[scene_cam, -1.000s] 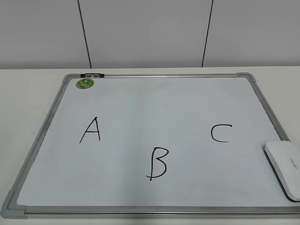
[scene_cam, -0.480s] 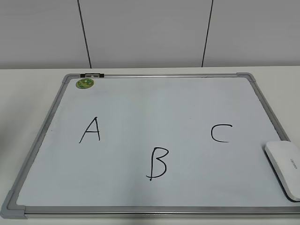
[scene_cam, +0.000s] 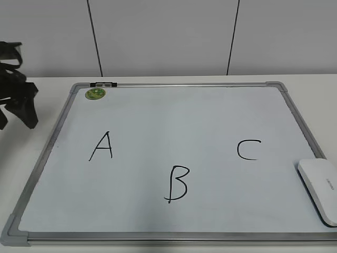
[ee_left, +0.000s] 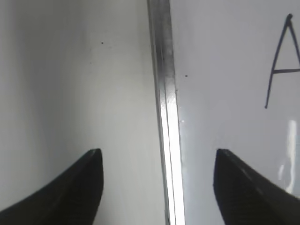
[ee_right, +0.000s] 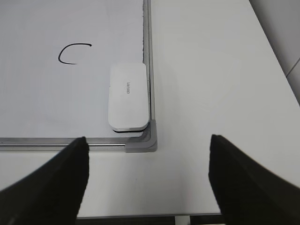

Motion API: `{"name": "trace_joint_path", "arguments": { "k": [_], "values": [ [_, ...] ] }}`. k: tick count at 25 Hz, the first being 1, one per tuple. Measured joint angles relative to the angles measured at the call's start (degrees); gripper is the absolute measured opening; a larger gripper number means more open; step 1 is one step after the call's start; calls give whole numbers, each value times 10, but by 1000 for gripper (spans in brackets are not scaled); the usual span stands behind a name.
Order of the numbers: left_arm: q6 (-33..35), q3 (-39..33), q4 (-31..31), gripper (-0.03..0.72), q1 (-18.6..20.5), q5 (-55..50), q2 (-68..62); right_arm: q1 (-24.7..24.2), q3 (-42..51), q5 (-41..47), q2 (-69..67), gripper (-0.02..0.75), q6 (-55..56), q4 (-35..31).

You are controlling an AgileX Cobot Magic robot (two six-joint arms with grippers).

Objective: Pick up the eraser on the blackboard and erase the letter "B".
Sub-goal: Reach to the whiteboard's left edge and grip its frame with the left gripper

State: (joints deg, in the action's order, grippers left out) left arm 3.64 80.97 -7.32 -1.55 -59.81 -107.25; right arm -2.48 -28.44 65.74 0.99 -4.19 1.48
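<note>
The blackboard (scene_cam: 174, 110) is a white board in a grey frame, lying flat on the table. The letter "B" (scene_cam: 177, 183) is drawn in black near its front middle. The white eraser (scene_cam: 320, 188) lies at the board's front right corner; it also shows in the right wrist view (ee_right: 127, 96). My left gripper (scene_cam: 16, 108) is open over the board's left frame edge (ee_left: 166, 108); in its wrist view (ee_left: 158, 161) its fingers straddle the frame. My right gripper (ee_right: 147, 147) is open and empty above the bare table, short of the eraser; it is out of the exterior view.
A black "A" (scene_cam: 101, 146) and a black "C" (scene_cam: 247, 149) flank the "B". A round green sticker (scene_cam: 96, 94) sits at the board's far left corner. The table's front edge (ee_right: 140, 218) lies just below my right gripper. A grey wall stands behind.
My left arm has come into the exterior view at the far left edge; it was out of sight in both earlier frames. The eraser and board have not moved.
</note>
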Motion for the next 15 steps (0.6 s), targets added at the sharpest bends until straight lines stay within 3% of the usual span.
{"name": "trace_joint_path", "arguments": {
  "k": [7, 12, 15],
  "values": [
    [6, 140, -4, 485, 0, -26, -145, 0, 0, 0, 0, 590, 0, 0],
    [8, 152, -4, 472, 0, 25, -160, 0, 0, 0, 0, 590, 0, 0],
    [8, 152, -4, 424, 0, 36, -165, 0, 0, 0, 0, 590, 0, 0]
  ]
}}
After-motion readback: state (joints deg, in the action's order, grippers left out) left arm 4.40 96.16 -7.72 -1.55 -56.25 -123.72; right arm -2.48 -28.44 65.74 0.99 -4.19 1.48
